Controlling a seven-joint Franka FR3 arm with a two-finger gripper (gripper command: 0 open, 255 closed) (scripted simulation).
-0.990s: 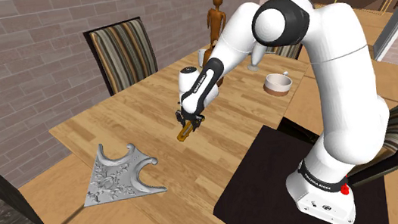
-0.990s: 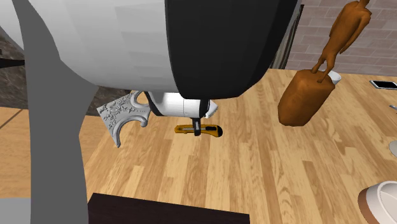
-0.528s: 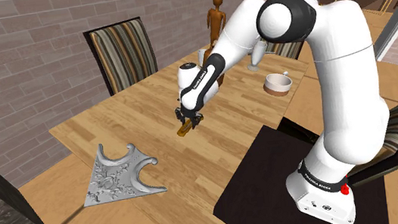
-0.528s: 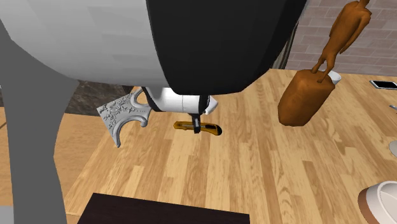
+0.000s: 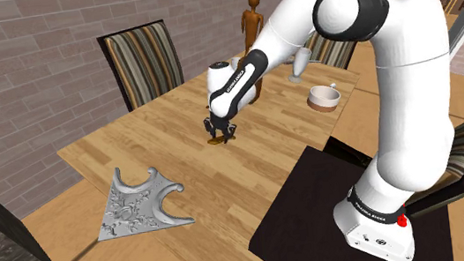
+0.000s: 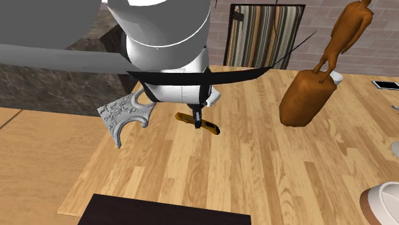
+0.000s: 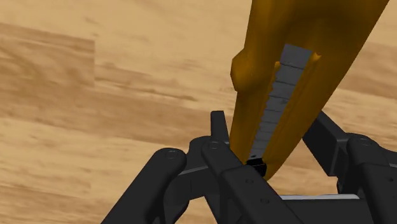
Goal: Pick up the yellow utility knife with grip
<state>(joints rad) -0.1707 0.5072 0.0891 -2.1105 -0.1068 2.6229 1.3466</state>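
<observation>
The yellow-orange utility knife (image 5: 216,140) with a dark grey ridged grip hangs just above the wooden table (image 5: 125,141), tilted, with my black gripper (image 5: 220,132) shut on it. In the second exterior view the knife (image 6: 206,125) slants down to that view's right below the gripper (image 6: 198,117). In the wrist view the knife (image 7: 299,76) sticks out away from the hand, its near end clasped between the fingers (image 7: 219,130) of the gripper (image 7: 270,137).
A grey ornate bracket (image 5: 141,206) lies near the table's front corner. A brown wooden figurine (image 5: 251,21) and a bowl (image 5: 324,98) stand farther back. A striped chair (image 5: 143,63) faces the far side. A phone (image 6: 385,84) lies beyond the figurine (image 6: 316,80).
The gripper has risen and shifted toward the far side of the table with the knife in it. The knife has left the wood and now tilts.
</observation>
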